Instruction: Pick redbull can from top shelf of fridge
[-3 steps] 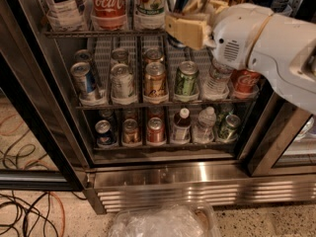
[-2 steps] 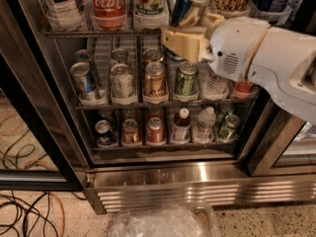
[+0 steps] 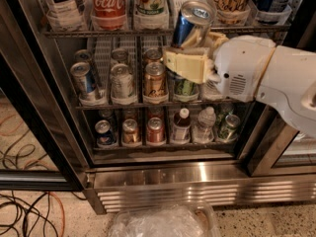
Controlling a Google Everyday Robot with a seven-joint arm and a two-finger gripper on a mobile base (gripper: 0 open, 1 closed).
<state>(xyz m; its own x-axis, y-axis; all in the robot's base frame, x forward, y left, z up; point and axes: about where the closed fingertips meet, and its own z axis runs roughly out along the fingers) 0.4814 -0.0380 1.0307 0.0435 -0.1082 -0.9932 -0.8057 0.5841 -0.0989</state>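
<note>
**Redbull can gripped in front of the top shelf**

The gripper (image 3: 193, 51) sits right of centre, in front of the open fridge (image 3: 163, 177), at about the height of the top shelf (image 3: 98, 32) rail. Its cream fingers (image 3: 185, 65) are closed around the lower body of the redbull can (image 3: 191, 24) — one finger crosses the front of the can, the other shows behind it to the right. The can rises out of the top of the gripper. It is tilted, so its silver lid faces up and toward the camera. Its blue upper part overlaps the shelf's front rail, in the gap between the pale bottle (image 3: 150, 1) on the left and the tall patterned can (image 3: 232, 1) on the right.

The white arm (image 3: 276, 83) comes in from the right edge. A Coca-Cola bottle (image 3: 107, 4) stands further left on the same shelf. Below it, racks of small cans (image 3: 154, 80) and small bottles (image 3: 181, 125) fill the lower levels — the gripper covers part of the middle rack.
</note>
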